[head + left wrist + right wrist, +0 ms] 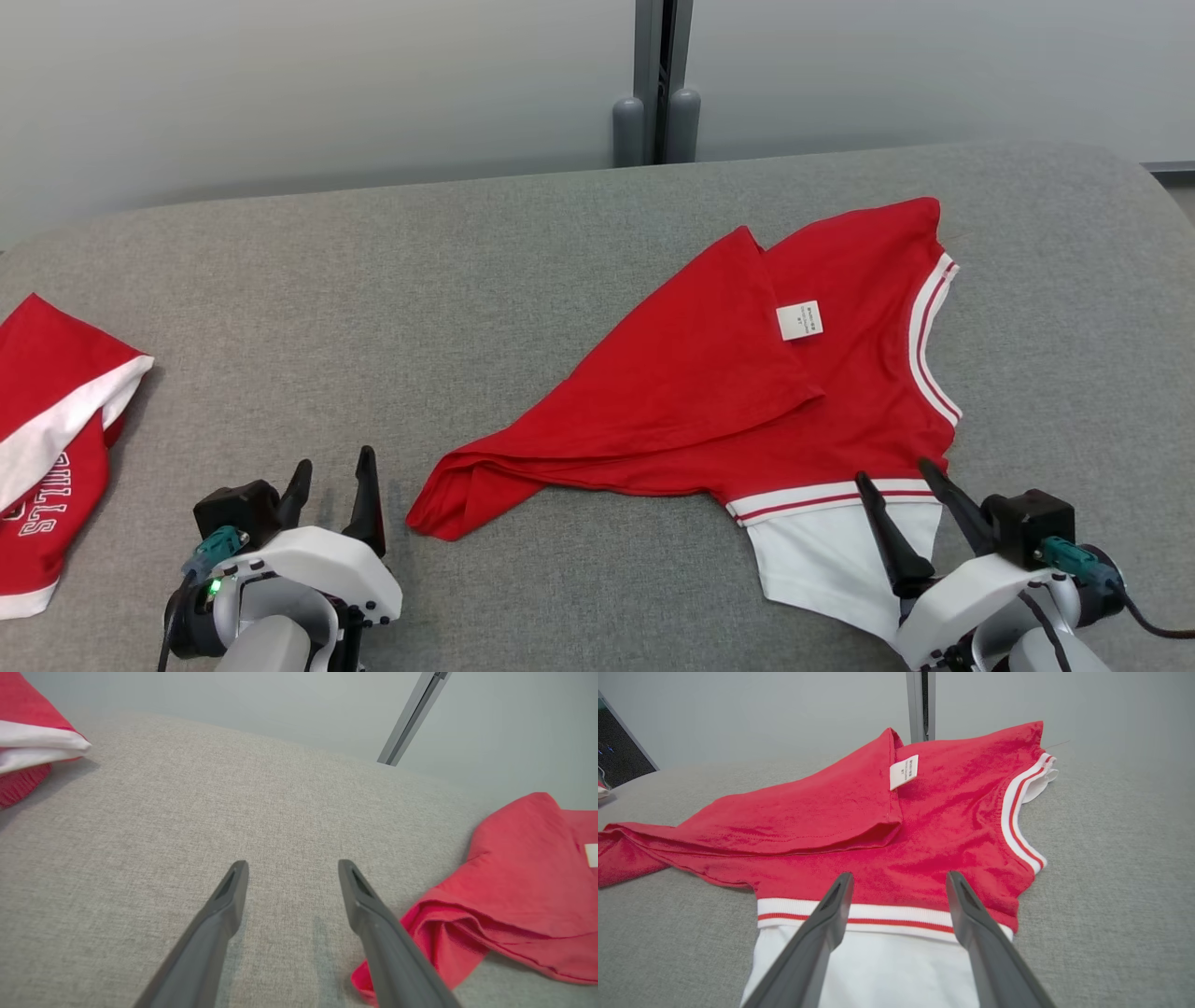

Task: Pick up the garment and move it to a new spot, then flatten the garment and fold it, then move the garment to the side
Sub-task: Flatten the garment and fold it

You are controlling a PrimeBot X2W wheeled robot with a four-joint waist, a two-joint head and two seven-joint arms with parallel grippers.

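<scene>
The garment point(728, 401) is a red shirt with white, red-striped trim and a white label. It lies partly folded on the grey padded table point(373, 308), right of centre. My left gripper point(334, 459) stands open over bare table, with the garment's crumpled left corner point(523, 896) just to its right; nothing sits between its fingers point(219, 914). My right gripper point(892, 469) is open over the garment's near white part, its fingertips reaching the striped band point(901, 826). In the right wrist view the right gripper point(899, 875) holds nothing.
A second red and white garment point(47, 420) with lettering lies at the table's left edge, also in the left wrist view's upper left corner point(28, 742). A grey post point(658, 84) stands behind the table against a pale wall.
</scene>
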